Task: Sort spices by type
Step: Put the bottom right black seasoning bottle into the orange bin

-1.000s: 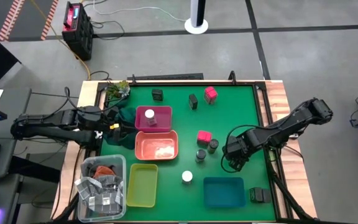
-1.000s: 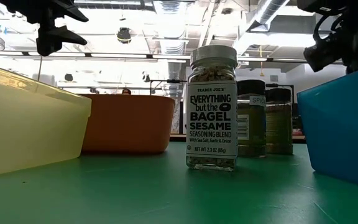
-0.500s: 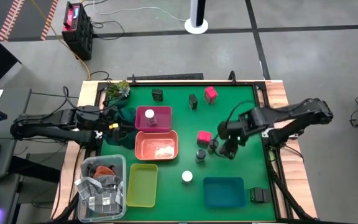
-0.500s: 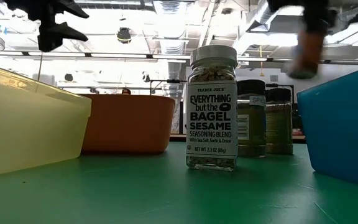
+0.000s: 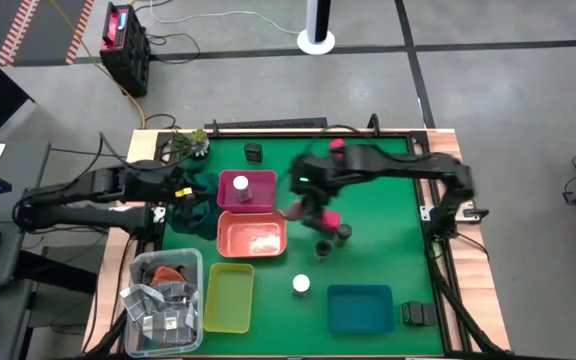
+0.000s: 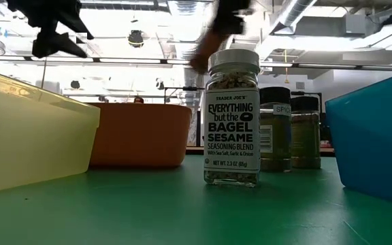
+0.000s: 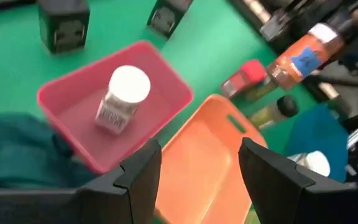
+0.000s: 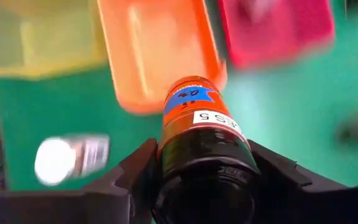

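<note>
My right gripper (image 5: 303,207) reaches across the table and is shut on an orange spice jar (image 8: 194,109) with a blue label, also seen in the left wrist view (image 7: 303,56). It hangs over the right edge of the orange tray (image 5: 253,235). My left gripper (image 7: 197,180) stands open over a dark green cloth (image 5: 196,195), left of the pink tray (image 5: 230,205), where a white-capped jar (image 5: 241,185) stands upright. Another white-capped jar (image 5: 301,284) and two grey-lidded jars (image 5: 323,248) stand on the mat. A pink box (image 5: 330,218) is half hidden by the arm. My right gripper pinches the jar's dark end (image 8: 204,162) between its two fingers (image 8: 135,174). The fingers come slanting down from above. The orange body with the blue label sticks out past the fingertips, tilted, lifted clear of table and trays.
A yellow tray (image 5: 228,297) and a blue tray (image 5: 360,307) sit near the front edge. A clear bin of grey packets (image 5: 163,295) stands at the front left. Dark boxes lie at the far edge (image 5: 253,151) and the front right (image 5: 415,313).
My right gripper has risen and swept from the table's right side toward its left, carrying the orange jar past the grey-lidded jars to the orange tray's right edge, rolling as it went. My left gripper has shifted slightly toward the table's far edge.
</note>
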Robot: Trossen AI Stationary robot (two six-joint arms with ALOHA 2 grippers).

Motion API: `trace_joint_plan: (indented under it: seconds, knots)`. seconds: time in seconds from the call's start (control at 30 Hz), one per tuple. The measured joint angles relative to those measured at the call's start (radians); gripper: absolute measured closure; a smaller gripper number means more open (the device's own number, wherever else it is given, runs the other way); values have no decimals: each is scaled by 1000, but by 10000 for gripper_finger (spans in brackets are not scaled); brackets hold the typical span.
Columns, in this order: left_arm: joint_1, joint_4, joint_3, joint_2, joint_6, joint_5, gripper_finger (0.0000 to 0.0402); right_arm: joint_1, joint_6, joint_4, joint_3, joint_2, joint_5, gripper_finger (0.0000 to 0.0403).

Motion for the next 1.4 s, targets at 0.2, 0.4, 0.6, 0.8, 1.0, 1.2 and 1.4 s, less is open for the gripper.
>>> trace_joint_plan:
  seconds: [0.2,0.4,0.6,0.8,1.0,1.2,1.4]
  knots:
    - [6,0,0,0,-32,12,196,19,-180,0,330,284,-21,177]
    - [6,-6,2,-42,15,13,196,33,-170,135,352,398,-49,176]
    - [6,9,2,-83,24,15,196,30,-149,265,351,465,-48,172]
    - [6,9,3,-88,23,10,196,31,-109,317,352,528,-48,171]
    - [5,5,2,-79,1,22,196,23,-96,130,353,527,-46,170]
    - [5,5,2,-72,-4,24,196,20,-133,-133,352,511,-24,170]
    - [5,4,2,-72,-3,24,196,19,-165,-80,352,510,12,168]
